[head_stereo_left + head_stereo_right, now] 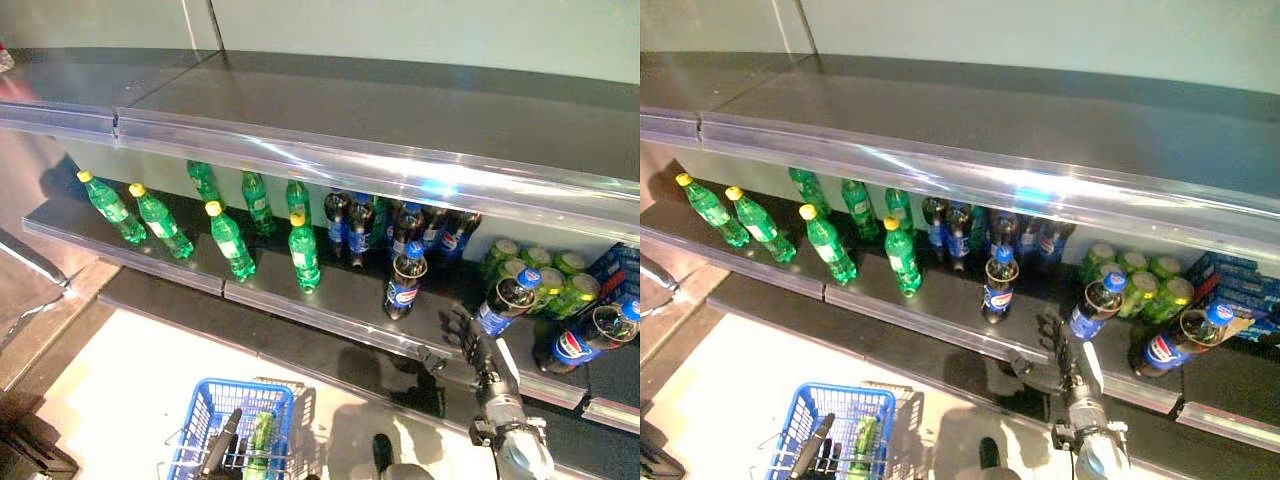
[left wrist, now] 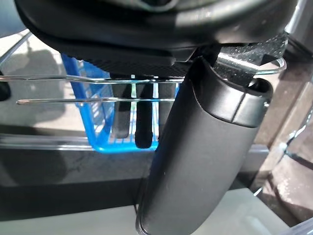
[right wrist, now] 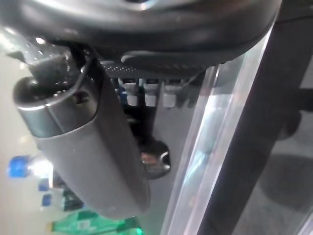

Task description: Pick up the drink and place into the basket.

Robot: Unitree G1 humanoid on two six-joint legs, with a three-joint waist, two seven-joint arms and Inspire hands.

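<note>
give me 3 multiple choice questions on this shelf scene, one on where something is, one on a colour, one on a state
1. Where is the right hand?
A. inside the basket
B. raised at the front edge of the lower shelf, by the cola bottles
C. on the top shelf

2. What colour are the caps of the green bottles standing in the front row?
A. yellow
B. red
C. white

3. What is in the blue basket?
A. nothing at all
B. a cola bottle
C. a green bottle lying down

Answers:
1. B: in the head views the right hand reaches up to the shelf edge just short of a tilted cola bottle, fingers spread, holding nothing.
2. A: each front green bottle shows a yellow cap.
3. C: a green bottle lies inside the basket, whose wire handle the left hand grips.
</note>
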